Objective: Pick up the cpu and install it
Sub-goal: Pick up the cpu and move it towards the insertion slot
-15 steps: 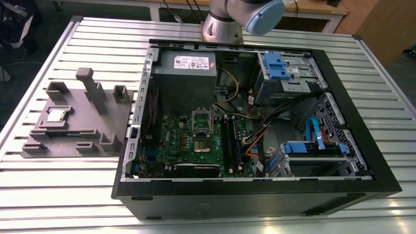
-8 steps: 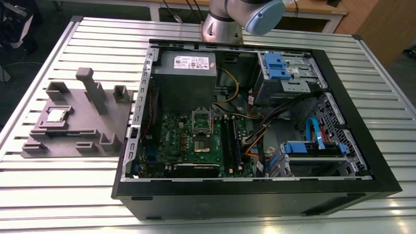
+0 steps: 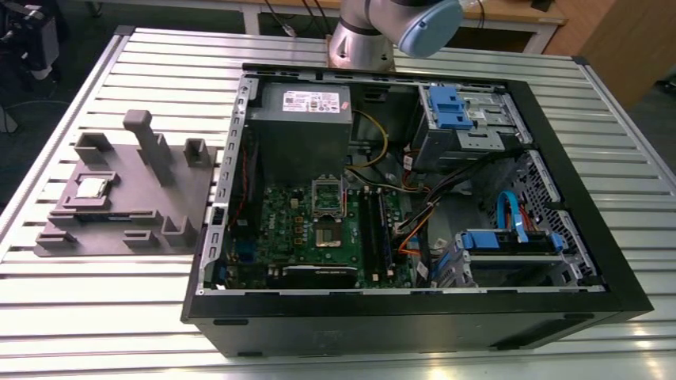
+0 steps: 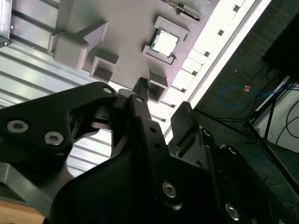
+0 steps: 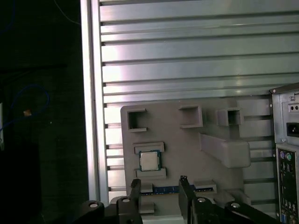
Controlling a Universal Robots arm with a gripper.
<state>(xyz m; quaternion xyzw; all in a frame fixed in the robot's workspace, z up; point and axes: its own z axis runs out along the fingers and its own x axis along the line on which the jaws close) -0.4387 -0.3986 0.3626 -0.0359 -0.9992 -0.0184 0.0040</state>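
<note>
Showing the cpu (image 3: 93, 188) in the exterior view, seated flat in a recess of the grey fixture (image 3: 132, 210), near the worktop (image 3: 158, 55) edge on the exterior view's left and well apart from the open computer case (image 3: 423, 317). Placing it, in the first wrist view, just beyond spread, empty fingers (image 5: 135, 193), untouched. Framing it, in the second wrist view, past the gripper (image 4: 162, 95), clear of both tips. Probably light, stiff, slick-topped and fragile underneath; best pinched gently by opposite rims.

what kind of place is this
Likely a robotics lab bench for computer assembly: an open computer case on a slatted metal table, a grey fixture beside it holds the cpu, and a robot arm behind.
</note>
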